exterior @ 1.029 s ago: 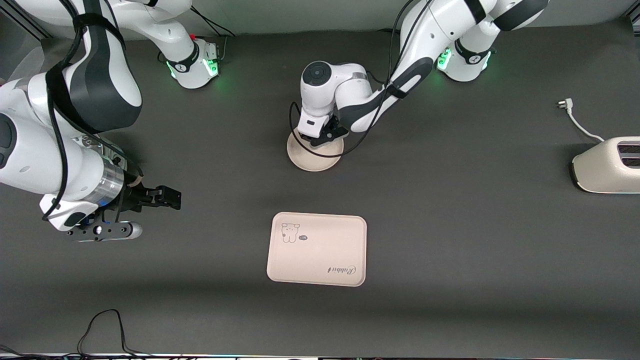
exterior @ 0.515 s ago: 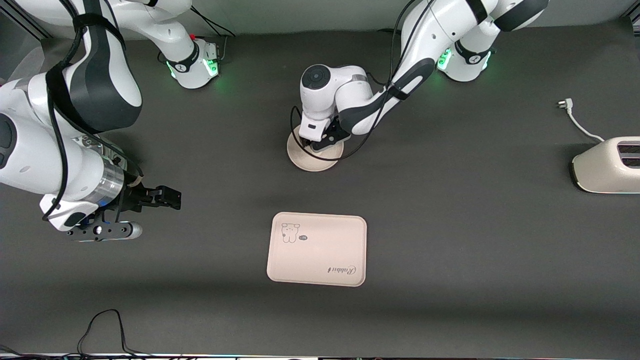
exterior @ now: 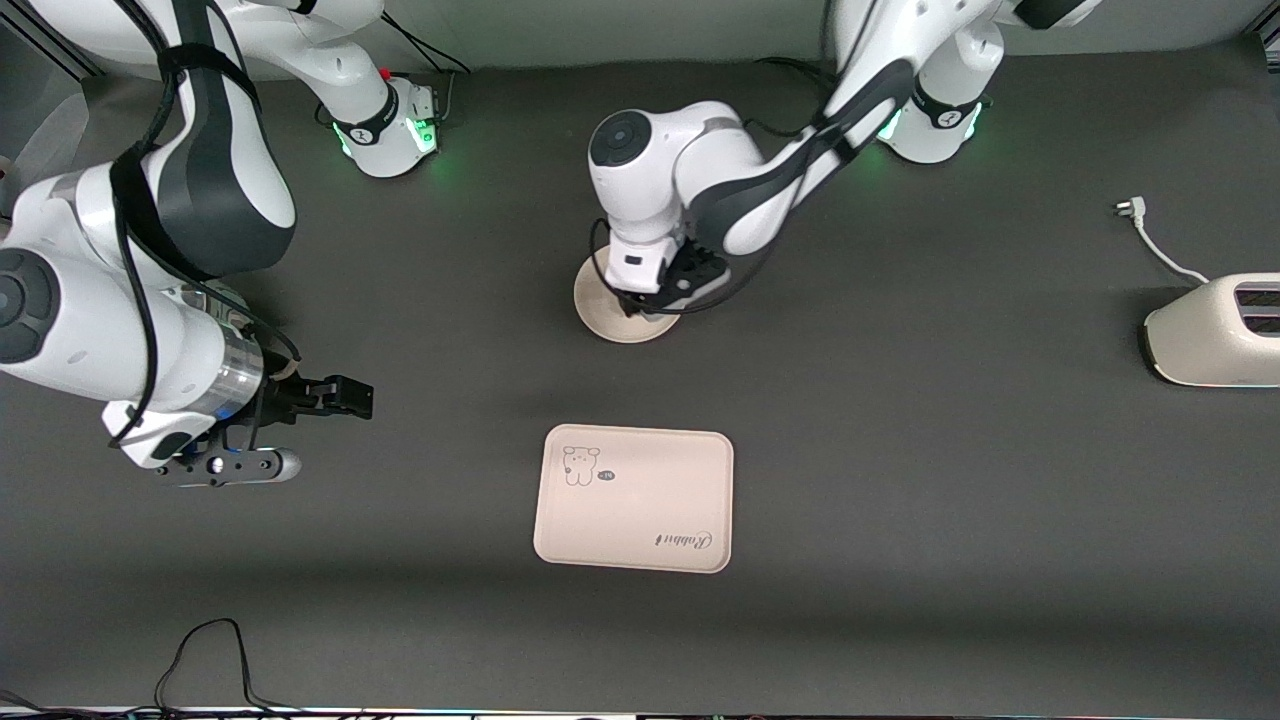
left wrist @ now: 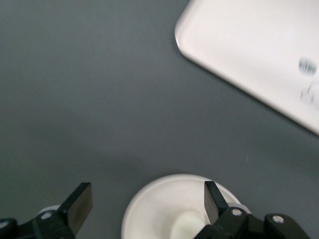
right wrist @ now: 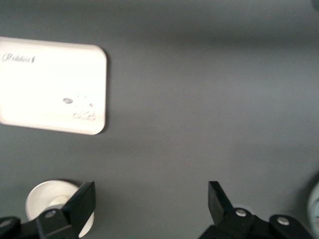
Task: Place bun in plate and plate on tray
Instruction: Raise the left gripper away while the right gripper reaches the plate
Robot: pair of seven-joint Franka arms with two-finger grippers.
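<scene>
1. The dark grey matte table [exterior: 900, 450] carries everything. The large cream-white toaster [exterior: 1215, 330] sits at the left arm's end, well apart from the work.
2. The pale pinkish-beige rectangular tray [exterior: 634, 498] with the bear drawing and cursive lettering lies nearer the front camera than the plate, with bare table between them and nothing on it.
3. The round beige-cream matte plate [exterior: 610, 318] rests on the table, partly covered by the left arm's wrist.
4. The left gripper [left wrist: 144, 206] is rising away from the plate with its fingers spread wide and nothing between them.
5. The right gripper [exterior: 340, 396] waits over bare table toward the right arm's end, fingers also wide apart and empty.
6. The small off-white oval bun [left wrist: 187, 224] lies in the plate's well, so that half of the task looks done.
7. The step in hand appears to be letting go of the bun on the plate and pulling away. To lift the plate well afterwards, one finger should go under the raised rim and one over it. The pinch should stay clear of the bun, and the plate should be kept level during the carry so the bun cannot roll off.
</scene>
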